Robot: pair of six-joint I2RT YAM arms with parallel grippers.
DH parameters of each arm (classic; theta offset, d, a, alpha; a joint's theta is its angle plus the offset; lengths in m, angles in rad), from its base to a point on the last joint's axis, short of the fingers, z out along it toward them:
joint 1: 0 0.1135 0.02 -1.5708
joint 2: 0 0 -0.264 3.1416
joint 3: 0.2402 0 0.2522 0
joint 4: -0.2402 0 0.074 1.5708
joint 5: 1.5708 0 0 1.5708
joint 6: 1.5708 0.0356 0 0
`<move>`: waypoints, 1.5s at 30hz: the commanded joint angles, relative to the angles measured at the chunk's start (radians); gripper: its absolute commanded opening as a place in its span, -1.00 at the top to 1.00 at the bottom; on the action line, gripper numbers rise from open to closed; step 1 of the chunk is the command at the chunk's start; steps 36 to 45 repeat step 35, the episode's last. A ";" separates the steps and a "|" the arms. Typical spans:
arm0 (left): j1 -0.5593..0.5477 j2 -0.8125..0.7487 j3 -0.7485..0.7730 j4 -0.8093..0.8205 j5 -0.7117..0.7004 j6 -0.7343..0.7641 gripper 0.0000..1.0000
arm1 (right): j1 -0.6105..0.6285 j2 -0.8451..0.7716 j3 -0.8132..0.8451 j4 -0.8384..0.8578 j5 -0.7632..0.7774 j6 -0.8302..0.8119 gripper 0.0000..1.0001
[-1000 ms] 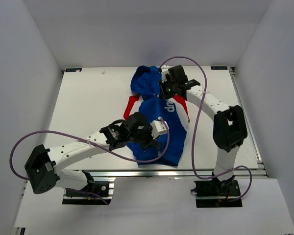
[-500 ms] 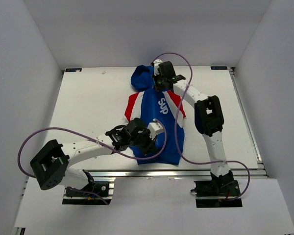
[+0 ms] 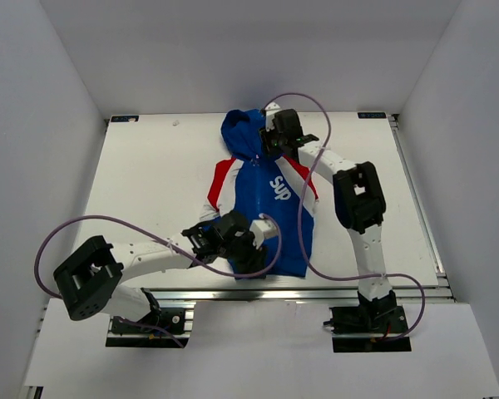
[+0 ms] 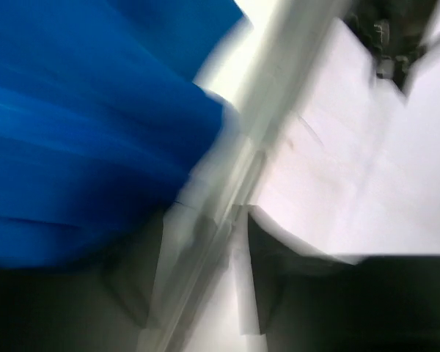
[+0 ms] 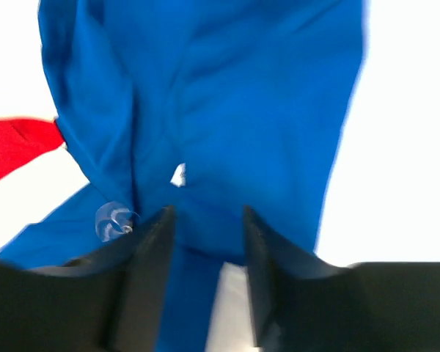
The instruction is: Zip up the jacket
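Note:
The jacket (image 3: 276,229) lies flat on the table, blue front up, hood (image 3: 239,133) to the far side and red shoulder panels at both sides of the chest lettering. My left gripper (image 3: 251,253) is at the bottom hem near the table's front edge. The left wrist view is blurred: dark fingers (image 4: 268,282) stand apart with nothing between them, and blue cloth (image 4: 88,147) fills the left. My right gripper (image 3: 269,143) hovers at the collar. Its jaws (image 5: 205,220) are open over blue fabric (image 5: 227,110), with a clear ring-shaped pull (image 5: 111,220) just left of them.
The white table (image 3: 150,183) ends in an aluminium rail (image 3: 333,291) at the front, close under the jacket's hem. Purple cables (image 3: 303,208) loop over the jacket's right side and beside the left arm. Grey walls enclose the table on three sides.
The crumpled jacket has been drawn out straight and flat. The right gripper moved up to the collar, the left one back toward the hem, and both have opened and let go.

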 commanded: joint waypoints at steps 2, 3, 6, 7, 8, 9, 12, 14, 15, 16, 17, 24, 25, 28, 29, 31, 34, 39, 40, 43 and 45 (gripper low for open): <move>-0.034 -0.023 0.039 -0.132 0.120 -0.035 -0.63 | -0.049 -0.213 -0.071 0.214 -0.034 -0.008 -0.18; -0.034 -0.031 0.050 -0.140 0.112 -0.034 -0.74 | -0.052 -0.236 -0.104 0.207 -0.034 0.002 -0.20; -0.034 -0.084 0.082 -0.155 0.060 -0.017 -0.96 | -0.076 -0.348 -0.192 0.191 -0.055 0.091 -0.55; -0.034 -0.098 0.093 -0.161 0.030 -0.017 -0.96 | -0.090 -0.374 -0.221 0.193 -0.092 0.117 -0.58; -0.033 -0.114 0.108 -0.179 -0.039 -0.021 -0.96 | -0.125 -0.403 -0.253 0.197 -0.112 0.188 -0.78; -0.028 -0.140 0.140 -0.192 -0.084 -0.039 -0.96 | -0.145 -0.466 -0.320 0.200 -0.127 0.232 -0.78; 0.001 -0.173 0.222 -0.271 -0.390 -0.160 -0.96 | -0.228 -0.630 -0.498 0.236 -0.187 0.332 -0.79; 0.100 -0.186 0.257 -0.342 -0.548 -0.249 -0.96 | -0.256 -0.722 -0.586 0.239 -0.095 0.351 -0.79; 0.158 -0.209 0.283 -0.353 -0.532 -0.259 -0.96 | -0.262 -0.809 -0.658 0.222 0.002 0.360 -0.79; 0.221 -0.224 0.289 -0.347 -0.512 -0.273 -0.96 | -0.277 -0.845 -0.687 0.204 0.049 0.369 -0.79; 0.345 -0.233 0.294 -0.341 -0.509 -0.297 -0.96 | -0.288 -0.882 -0.709 0.182 0.077 0.380 -0.79; 0.826 -0.128 0.380 -0.393 -0.395 -0.523 -0.96 | -0.348 -1.095 -0.795 -0.054 0.217 0.435 -0.79; 0.866 -0.112 0.363 -0.376 -0.338 -0.526 -0.96 | -0.348 -1.110 -0.804 -0.069 0.241 0.484 -0.79; 0.947 -0.085 0.360 -0.341 -0.287 -0.488 -0.96 | -0.351 -1.176 -0.849 -0.042 0.292 0.491 -0.79; 0.947 -0.083 0.369 -0.350 -0.313 -0.475 -0.96 | -0.349 -1.208 -0.884 -0.031 0.304 0.492 -0.79; 0.947 -0.091 0.383 -0.387 -0.392 -0.477 -0.96 | -0.349 -1.239 -0.919 -0.004 0.318 0.495 -0.79; 0.949 -0.141 0.362 -0.347 -0.396 -0.488 -0.96 | -0.349 -1.264 -0.944 0.036 0.285 0.474 -0.79; 0.949 -0.169 0.334 -0.322 -0.388 -0.491 -0.96 | -0.351 -1.250 -0.933 0.009 0.279 0.472 -0.79; 0.949 -0.169 0.334 -0.322 -0.388 -0.491 -0.96 | -0.351 -1.250 -0.933 0.009 0.279 0.472 -0.79; 0.949 -0.169 0.334 -0.322 -0.388 -0.491 -0.96 | -0.351 -1.250 -0.933 0.009 0.279 0.472 -0.79; 0.949 -0.169 0.334 -0.322 -0.388 -0.491 -0.96 | -0.351 -1.250 -0.933 0.009 0.279 0.472 -0.79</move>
